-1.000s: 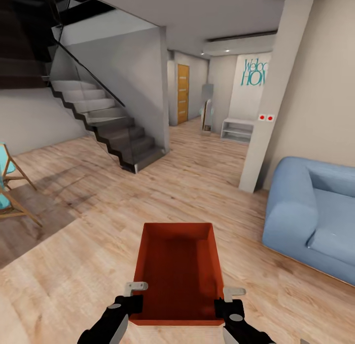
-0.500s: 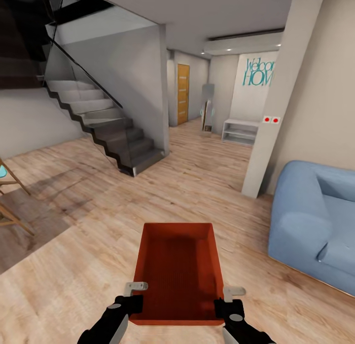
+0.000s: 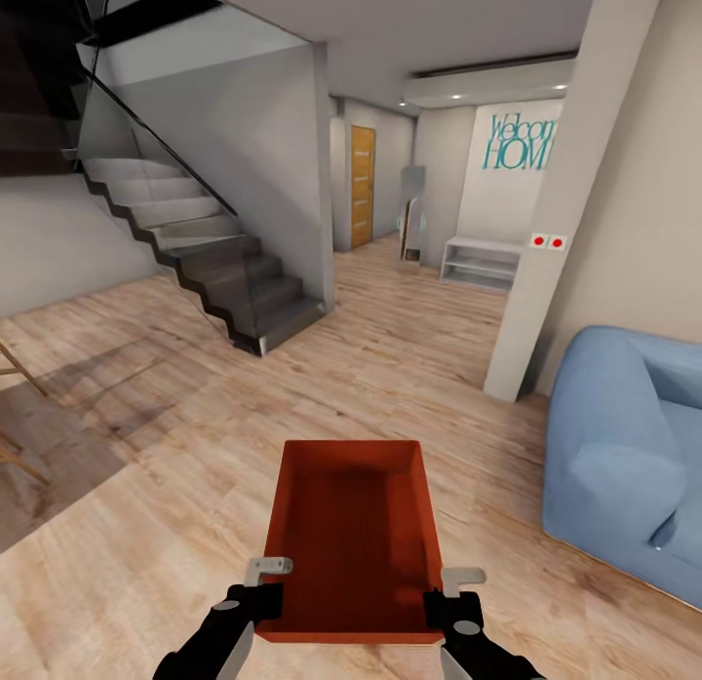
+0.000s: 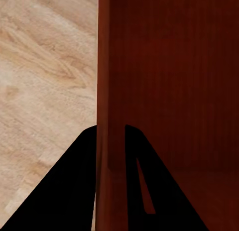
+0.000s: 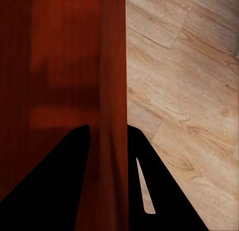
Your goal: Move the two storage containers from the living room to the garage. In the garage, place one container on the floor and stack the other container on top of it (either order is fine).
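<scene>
Over the last second the whole head view has slid: the blue sofa (image 3: 624, 456) has drifted toward the right edge, the wooden chair legs at the left edge have nearly gone, and the staircase (image 3: 210, 260) and white pillar (image 3: 575, 202) sit a little differently, so the camera and base are moving while the orange-red container (image 3: 353, 539) keeps its place at the lower centre of the frame. That reads as the robot carrying the bin across the light plank floor (image 3: 390, 368), probably toward the hallway with the wooden door (image 3: 362, 185) at upper centre; the garage is not yet in sight. The left pincer (image 3: 261, 587) is closed on the container's left wall, fingers either side of it, and the right pincer (image 3: 453, 592) is clamped on the right wall. The container is held above the planks and is empty.
</scene>
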### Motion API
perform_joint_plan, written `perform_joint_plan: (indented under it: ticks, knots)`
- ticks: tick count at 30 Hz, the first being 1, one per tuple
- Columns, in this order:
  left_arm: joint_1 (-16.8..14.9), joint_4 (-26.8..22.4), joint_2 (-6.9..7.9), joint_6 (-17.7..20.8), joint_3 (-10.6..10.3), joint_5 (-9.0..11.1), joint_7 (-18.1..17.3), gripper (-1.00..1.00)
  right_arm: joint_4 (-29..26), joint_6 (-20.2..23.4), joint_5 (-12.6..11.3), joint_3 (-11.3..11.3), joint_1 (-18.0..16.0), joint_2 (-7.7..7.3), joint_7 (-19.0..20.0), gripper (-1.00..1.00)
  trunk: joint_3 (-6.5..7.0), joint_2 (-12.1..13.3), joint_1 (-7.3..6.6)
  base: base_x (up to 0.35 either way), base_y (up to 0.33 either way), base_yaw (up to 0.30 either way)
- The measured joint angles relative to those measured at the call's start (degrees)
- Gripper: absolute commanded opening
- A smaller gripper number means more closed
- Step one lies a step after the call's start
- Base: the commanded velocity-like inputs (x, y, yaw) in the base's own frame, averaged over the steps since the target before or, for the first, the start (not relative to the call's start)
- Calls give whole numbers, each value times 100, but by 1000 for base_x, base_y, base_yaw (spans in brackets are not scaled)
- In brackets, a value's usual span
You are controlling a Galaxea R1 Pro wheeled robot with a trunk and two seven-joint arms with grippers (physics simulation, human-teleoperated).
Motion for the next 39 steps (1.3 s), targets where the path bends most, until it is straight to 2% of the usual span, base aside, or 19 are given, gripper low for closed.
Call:
perform_joint_plan:
  ticks: [39]
  knots:
    - [1,0,0,0,1,1,0,-100,-2,2,4,-1,0,-1,0,-100,0,0,0,323,0,0]
